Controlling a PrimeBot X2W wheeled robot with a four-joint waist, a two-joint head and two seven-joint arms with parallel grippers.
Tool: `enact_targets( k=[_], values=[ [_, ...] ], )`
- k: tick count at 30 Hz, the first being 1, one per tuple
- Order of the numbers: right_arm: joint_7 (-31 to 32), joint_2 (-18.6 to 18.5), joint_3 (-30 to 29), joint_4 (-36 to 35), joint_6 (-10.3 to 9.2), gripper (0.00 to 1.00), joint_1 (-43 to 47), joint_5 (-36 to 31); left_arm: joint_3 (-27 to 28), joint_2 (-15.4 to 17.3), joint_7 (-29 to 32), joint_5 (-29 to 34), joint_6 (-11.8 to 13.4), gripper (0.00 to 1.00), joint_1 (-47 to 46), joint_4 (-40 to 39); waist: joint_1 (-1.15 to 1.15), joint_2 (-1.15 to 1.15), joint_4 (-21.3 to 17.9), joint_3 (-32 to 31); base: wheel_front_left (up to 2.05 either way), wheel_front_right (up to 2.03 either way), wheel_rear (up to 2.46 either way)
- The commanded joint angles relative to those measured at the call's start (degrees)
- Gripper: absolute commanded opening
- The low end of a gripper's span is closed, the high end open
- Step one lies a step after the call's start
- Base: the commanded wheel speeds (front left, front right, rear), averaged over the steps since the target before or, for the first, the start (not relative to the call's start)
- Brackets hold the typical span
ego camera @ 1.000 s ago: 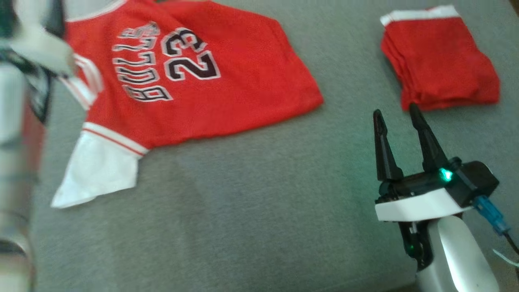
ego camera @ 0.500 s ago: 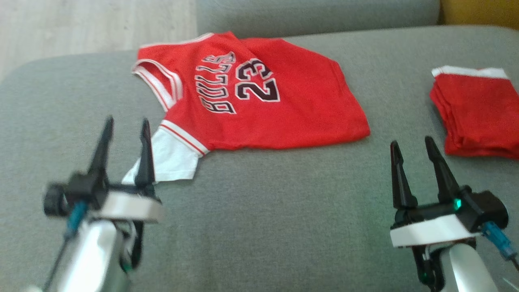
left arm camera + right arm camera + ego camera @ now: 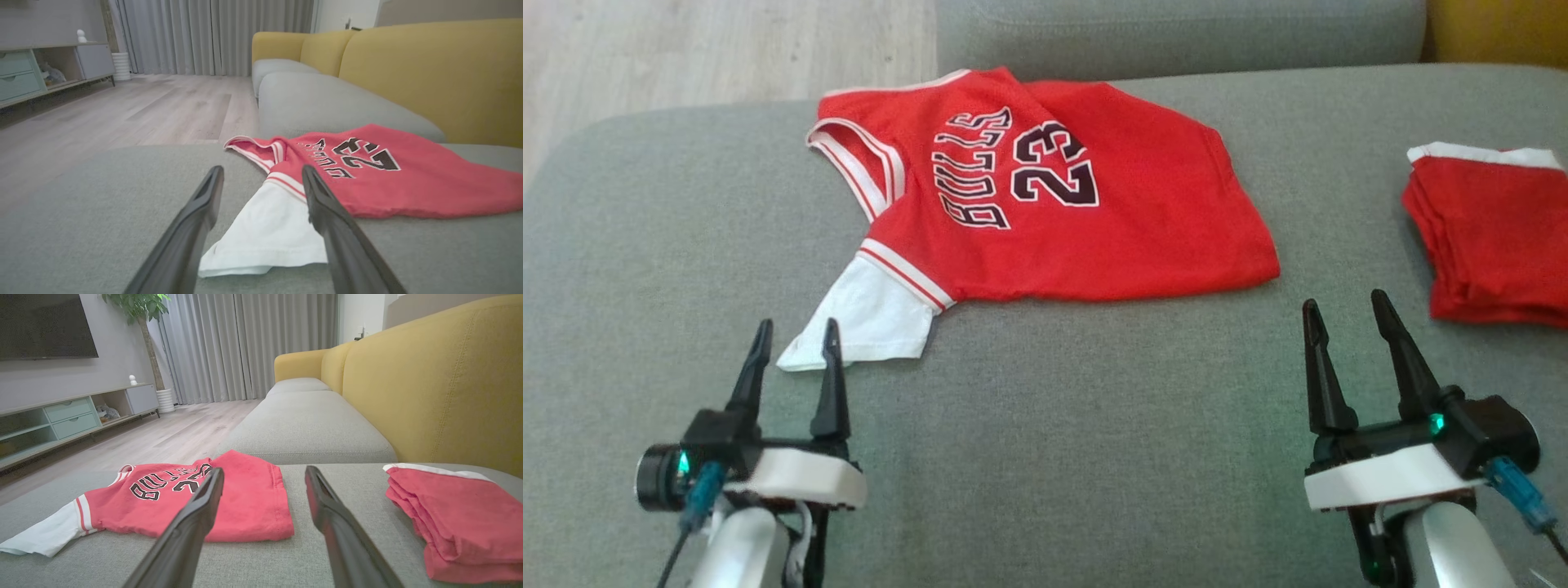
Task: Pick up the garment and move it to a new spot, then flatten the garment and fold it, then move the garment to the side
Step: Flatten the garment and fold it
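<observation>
While the head view showed the red jersey [image 3: 1078,220] on the sofa seat [image 3: 1094,425], the left gripper [image 3: 797,327] and right gripper [image 3: 1343,302] hung short of it, fingers wide, empty. The left wrist view had its white sleeve [image 3: 269,228] just ahead; the right, a folded red garment [image 3: 461,514] apart.

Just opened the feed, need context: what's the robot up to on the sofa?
Nothing is held right now. The red Bulls jersey lies spread on the grey sofa cushion, number side up. Its white sleeve pokes out toward the left gripper, which is open and pointed at it. The right gripper is open too, over bare cushion between the jersey and a folded red garment. It looks set up for a grab, likely at the sleeve.
</observation>
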Motion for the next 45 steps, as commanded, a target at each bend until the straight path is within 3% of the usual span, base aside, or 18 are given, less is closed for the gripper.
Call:
enact_targets(
  k=[1, 10, 16, 22, 23, 24, 25, 34, 45],
  values=[
    [-0.4, -0.3, 1.6, -2.1, -0.05, 1.0, -1.6, -0.2, 2.5, 1.2, 0.1, 0.3, 0.1, 1.0, -3.3, -0.4, 0.0, 0.0, -0.4, 0.6, 0.0, 0.0, 0.0],
    [-0.4, -0.3, 2.0, -2.7, -0.05, 1.0, -2.8, -0.3, 3.2, 4.2, 5.4, 1.3, 2.2, 1.0, -9.8, 13.8, 0.0, 0.0, -2.8, 4.8, 0.0, 0.0, 0.0],
    [-0.4, -0.3, 2.3, -2.8, -0.05, 1.0, -3.5, 0.1, 1.8, 4.8, 7.5, 1.1, 0.0, 1.0, -12.9, 21.5, 0.0, 0.0, -4.2, 6.6, 0.0, 0.0, 0.0],
    [-0.4, -0.3, 2.3, -2.5, -0.05, 1.0, -3.7, 0.3, 1.2, 4.8, 8.3, 0.9, -0.1, 1.0, -14.3, 25.5, 0.0, 0.0, -4.6, 6.6, 0.0, 0.0, 0.0],
    [-0.4, -0.3, 2.3, -2.4, -0.05, 1.0, -3.7, 0.3, 1.0, 4.8, 8.7, 0.9, -0.3, 0.82, -14.4, 26.2, 0.0, 0.0, -4.6, 6.5, 0.0, 0.0, 0.0],
    [-0.4, -0.3, 2.3, -2.3, -0.05, 1.0, -3.8, 0.3, 0.8, 4.8, 9.1, 0.9, -0.4, 0.1, -14.5, 26.7, 0.0, 0.0, -4.6, 6.4, 0.0, 0.0, 0.0],
    [-0.4, -0.3, 2.2, -2.2, -0.05, 1.0, -3.8, 0.4, 0.6, 4.7, 9.3, 0.9, -0.5, 0.0, -14.5, 27.2, 0.0, 0.0, -4.5, 6.1, 0.0, 0.0, 0.0],
    [-0.4, -0.3, 2.0, -1.4, -0.05, 1.0, -3.5, 0.4, 1.4, 3.9, 3.3, -0.2, -0.1, 0.0, -14.5, 25.1, 0.0, 0.0, -3.7, 4.0, 0.0, 0.0, 0.0],
    [1.5, -0.3, 0.6, 6.9, -0.05, 1.0, -5.1, -1.9, 4.6, 2.3, -0.3, 1.2, 1.9, 0.0, -11.5, 5.8, 0.0, 0.0, -0.4, 2.6, 0.0, 0.0, 0.0]
  ],
)
